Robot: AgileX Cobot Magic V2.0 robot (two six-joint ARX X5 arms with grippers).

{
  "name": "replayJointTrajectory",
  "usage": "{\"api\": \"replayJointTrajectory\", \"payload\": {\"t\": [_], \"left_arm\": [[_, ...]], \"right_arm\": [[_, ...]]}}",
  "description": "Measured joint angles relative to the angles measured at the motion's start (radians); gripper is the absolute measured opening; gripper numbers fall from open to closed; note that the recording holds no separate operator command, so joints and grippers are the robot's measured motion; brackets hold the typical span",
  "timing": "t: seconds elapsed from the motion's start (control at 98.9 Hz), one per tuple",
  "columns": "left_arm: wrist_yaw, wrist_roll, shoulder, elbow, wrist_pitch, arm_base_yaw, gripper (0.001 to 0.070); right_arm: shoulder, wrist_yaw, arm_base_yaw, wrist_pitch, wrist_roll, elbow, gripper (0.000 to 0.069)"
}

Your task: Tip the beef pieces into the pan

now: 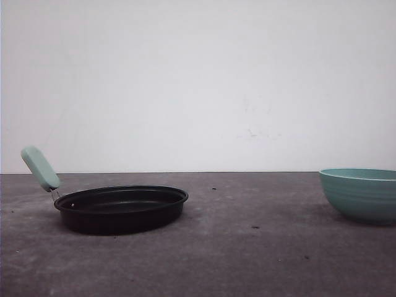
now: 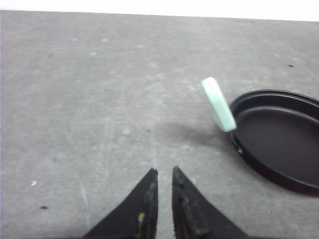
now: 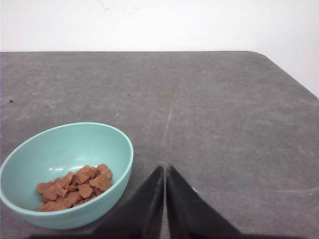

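The black pan [image 1: 124, 216] sits on the left of the table, its mint-green handle [image 1: 40, 167] angled up and to the left. In the left wrist view the pan [image 2: 279, 134] is empty, and my left gripper [image 2: 164, 172] hovers over bare table short of the handle [image 2: 218, 104], jaws nearly together with only a narrow slit and nothing between them. The beef pieces [image 3: 75, 188] lie heaped in a teal bowl [image 3: 75, 144]. My right gripper [image 3: 165, 168] is shut and empty, just beside the bowl's rim.
The teal bowl [image 1: 362, 195] stands at the right edge of the front view. Grey tabletop [image 1: 247, 247] stretches between pan and bowl. A white wall runs behind the table. The table's far right corner [image 3: 259, 55] is rounded.
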Motion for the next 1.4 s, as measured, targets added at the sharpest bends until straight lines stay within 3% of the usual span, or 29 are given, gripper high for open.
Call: {"api": "replayJointTrajectory", "payload": {"t": [0.768,1.264,1.395], "left_arm": [[0.0,0.0,0.0,0.0,0.0,-0.002,0.0024],[0.0,0.0,0.0,0.0,0.0,-0.002,0.0024],[0.03,-0.043,0.0,-0.001,0.003,-0.002,0.0024]], "right_arm": [[0.0,0.001,0.0,0.0,-0.001,0.0,0.0005],[0.0,0.032,0.0,0.0,-0.064,0.0,0.0005],[0.0,0.011,0.0,0.0,-0.044,0.0,0.0005]]}}
